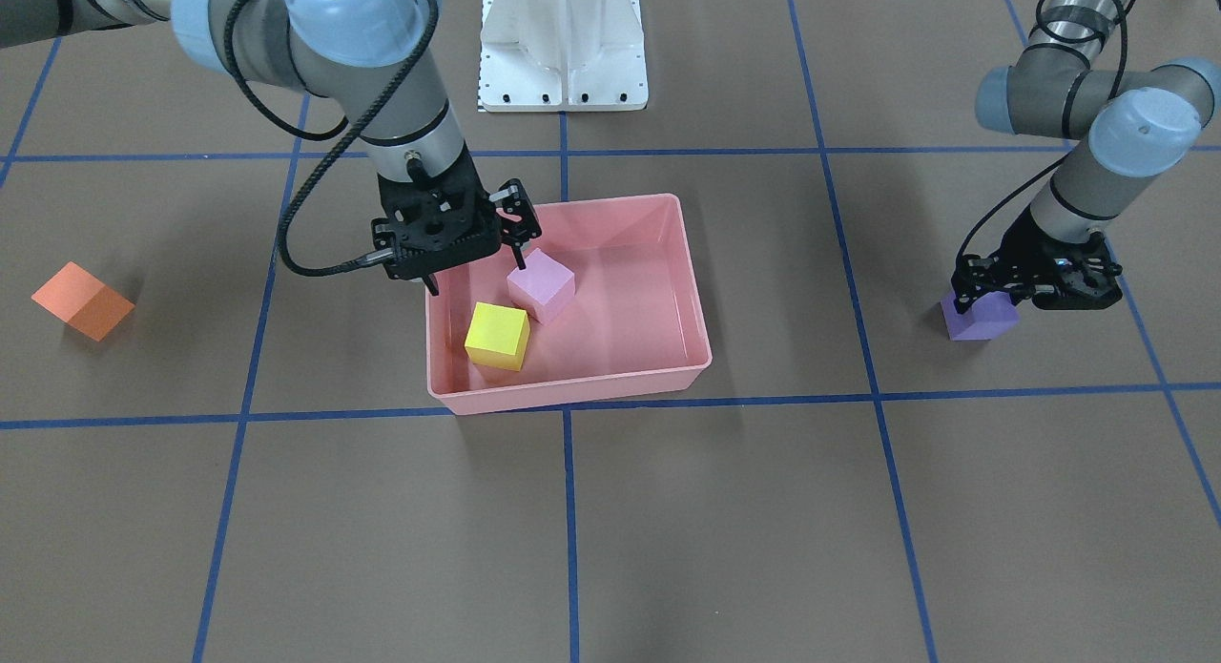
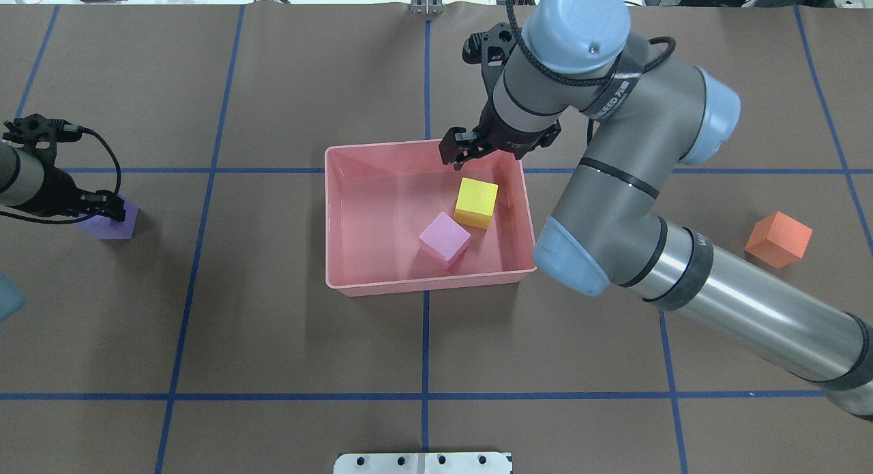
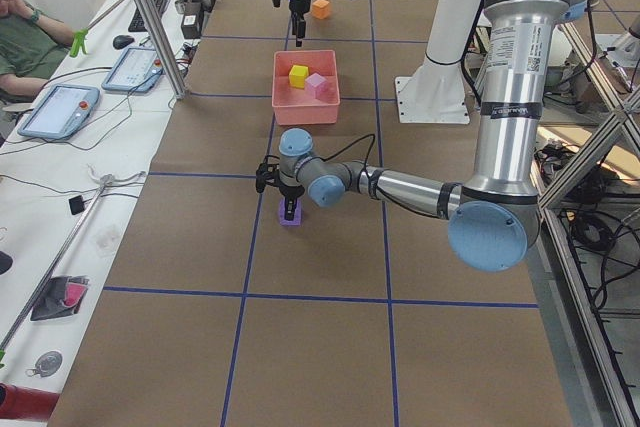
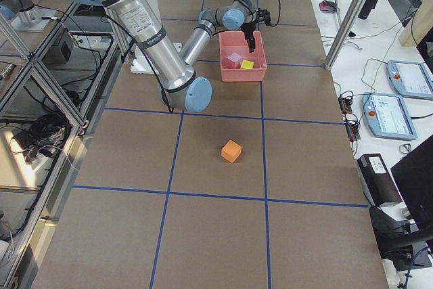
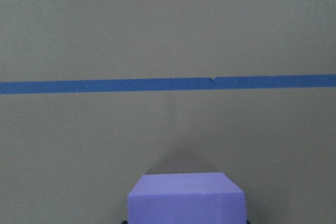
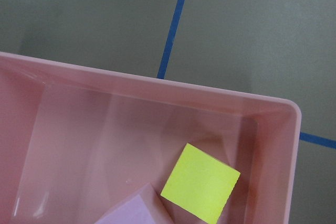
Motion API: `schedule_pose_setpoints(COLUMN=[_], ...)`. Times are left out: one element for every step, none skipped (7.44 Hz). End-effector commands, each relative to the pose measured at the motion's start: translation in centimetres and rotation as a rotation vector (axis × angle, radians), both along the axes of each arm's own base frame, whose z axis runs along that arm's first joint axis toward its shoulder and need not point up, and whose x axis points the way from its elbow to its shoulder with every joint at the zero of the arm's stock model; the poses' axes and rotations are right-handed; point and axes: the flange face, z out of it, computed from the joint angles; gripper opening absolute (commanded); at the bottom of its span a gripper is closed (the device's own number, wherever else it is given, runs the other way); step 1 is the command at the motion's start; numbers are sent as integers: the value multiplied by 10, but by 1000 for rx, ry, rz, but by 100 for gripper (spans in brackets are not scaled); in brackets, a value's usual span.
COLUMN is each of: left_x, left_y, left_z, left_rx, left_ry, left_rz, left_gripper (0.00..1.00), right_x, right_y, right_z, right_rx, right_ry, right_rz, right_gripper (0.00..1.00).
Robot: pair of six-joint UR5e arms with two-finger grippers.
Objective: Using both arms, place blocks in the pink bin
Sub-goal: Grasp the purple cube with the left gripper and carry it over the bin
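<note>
The pink bin (image 1: 572, 396) (image 2: 430, 285) stands mid-table and holds the yellow block (image 1: 497, 334) (image 2: 476, 201) and the pale pink-lilac block (image 1: 541, 283) (image 2: 444, 239). My right gripper (image 1: 477, 267) (image 2: 470, 150) hovers open and empty over the bin's corner beside them. The right wrist view looks down on the yellow block (image 6: 200, 188) and the bin's rim (image 6: 220, 94). My left gripper (image 1: 992, 296) (image 2: 102, 208) is down around the purple block (image 1: 983, 321) (image 2: 112, 225) (image 5: 186, 200), which rests on the table. The jaws are closing on it. The orange block (image 1: 83, 300) (image 2: 779, 239) lies alone.
The white base pedestal (image 1: 563, 43) stands behind the bin on the robot's side. Blue tape lines (image 1: 563, 510) divide the brown table into squares. Operators' desks with tablets (image 3: 60, 112) run along the table's far side.
</note>
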Motion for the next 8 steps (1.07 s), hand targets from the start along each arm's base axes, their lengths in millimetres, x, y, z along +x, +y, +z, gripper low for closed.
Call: schedule_pose_setpoints(left_x=[-54,-58,-56,-51,-46,-28,18,64], left_y=[-18,-17,-28,-37,-39,-39,-24,-8], left_z=[-32,-71,-140,-213,-266,-309,-347,-382], left_rx=[-83,-84,-106,-134,-151,-195,-244,-248], left_ry=[95,104,92,79,81,121,154,150], left_rz=[-24,-26,-35,-49,-58,-109,-108,-156], left_gripper=[0,0,0,0,0,0,0,0], right_x=[80,114,162,198,215,221,226,235], right_y=[-37,-53,-69,-72,-63,-49,-36,-21], right_z=[18,52,107,161,211,250,277,308], right_rx=[-18,14,60,136,207,243,266,293], right_ry=[65,151,215,266,279,276,268,274], right_rz=[11,-22,-66,-143,-194,-223,-255,-286], right_gripper=[100,100,100,100,100,100,100,100])
